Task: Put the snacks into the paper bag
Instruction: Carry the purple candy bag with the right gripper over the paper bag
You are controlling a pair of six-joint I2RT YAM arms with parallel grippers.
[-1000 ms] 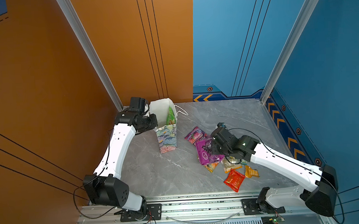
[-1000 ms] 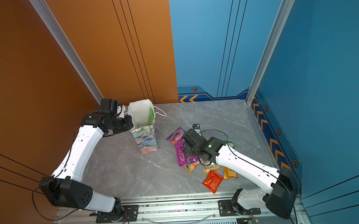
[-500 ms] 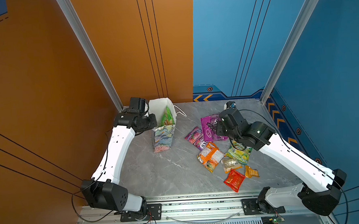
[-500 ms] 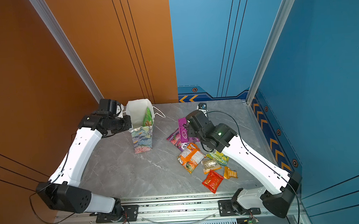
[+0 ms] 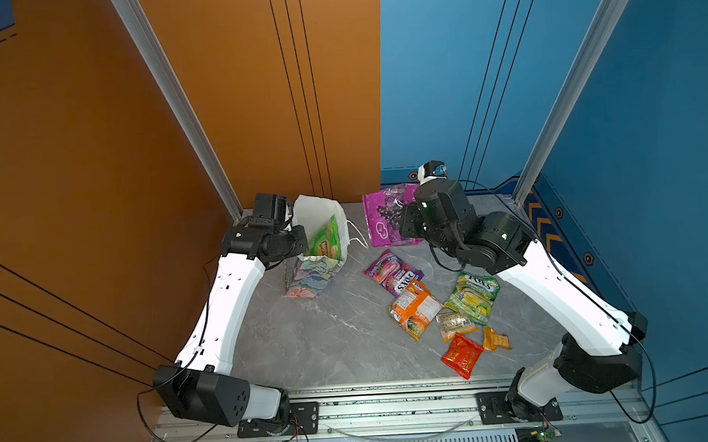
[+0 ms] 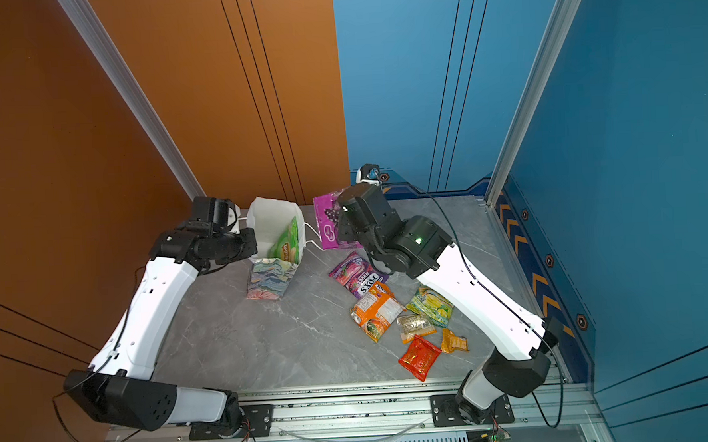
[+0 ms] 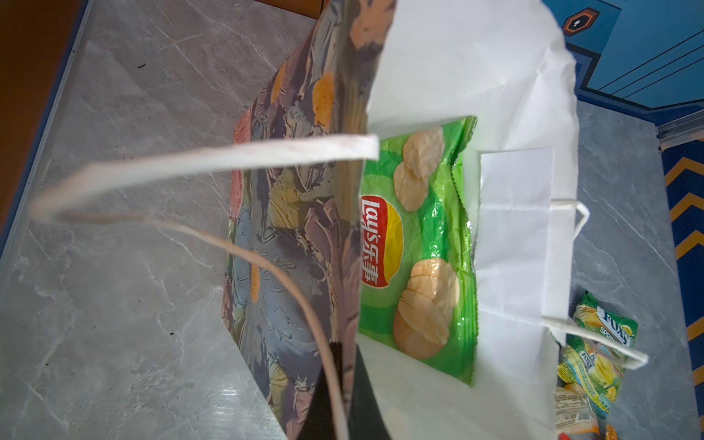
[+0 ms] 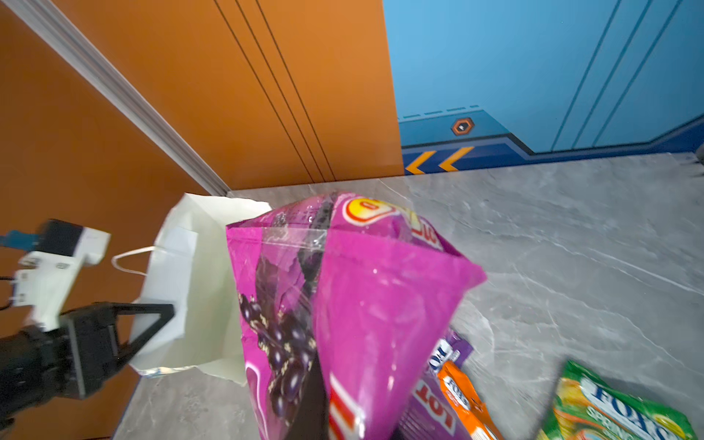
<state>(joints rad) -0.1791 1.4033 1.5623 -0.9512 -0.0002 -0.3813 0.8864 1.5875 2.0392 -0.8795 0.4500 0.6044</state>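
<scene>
The paper bag [image 5: 313, 212] [image 6: 270, 220] stands open at the back left, tilted, floral outside [image 7: 289, 236] and white inside [image 8: 179, 282]. My left gripper [image 5: 296, 234] [image 7: 343, 404] is shut on its near rim. A green Lay's packet [image 5: 327, 242] [image 6: 287, 245] [image 7: 419, 244] leans inside it. My right gripper [image 5: 407, 223] [image 8: 324, 419] is shut on the big purple grape packet [image 5: 385, 218] [image 6: 326, 223] [image 8: 365, 304], held in the air just right of the bag's mouth. Other snacks lie on the table: purple Fox's [image 5: 392, 272], an orange packet [image 5: 415, 310], yellow-green Fox's [image 5: 475, 296], a tan one [image 5: 455, 325], red [image 5: 461, 355].
A small orange packet [image 5: 496, 339] lies beside the red one. The bag's white cord handle [image 5: 357, 235] hangs toward the held packet. Orange and blue walls close the back and sides. A metal rail [image 5: 395, 407] runs along the front edge.
My right gripper has lifted the purple grape packet off the pile and carried it back and left, up beside the bag's mouth. The left arm has tilted the bag slightly.
</scene>
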